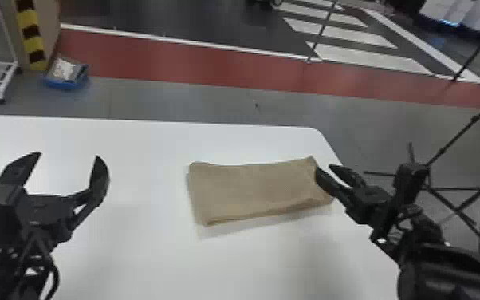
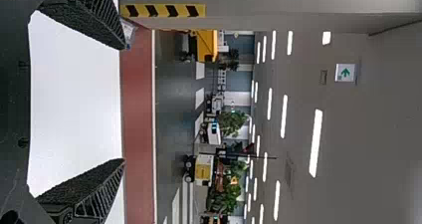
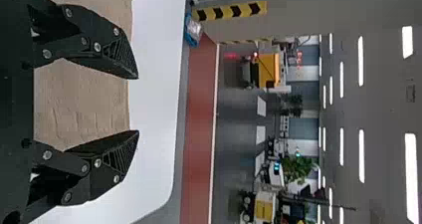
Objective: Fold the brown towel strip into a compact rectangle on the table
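The brown towel strip (image 1: 257,191) lies flat as a folded oblong right of the table's middle, its long sides running left to right. My right gripper (image 1: 329,173) is at the towel's right end, one finger over its edge; in the right wrist view the same gripper (image 3: 138,104) stands open with the brown cloth (image 3: 84,102) beyond its fingers. Well to the left of the towel, my left gripper (image 1: 69,154) is held over the white table, its fingers wide apart. From the left wrist view, that gripper (image 2: 124,104) has nothing between its fingers.
The white table (image 1: 139,139) has its far right corner just beyond the towel, and its right edge runs beneath my right arm. A black stand with thin legs (image 1: 454,189) is on the floor to the right. A blue box (image 1: 65,75) lies on the floor at the far left.
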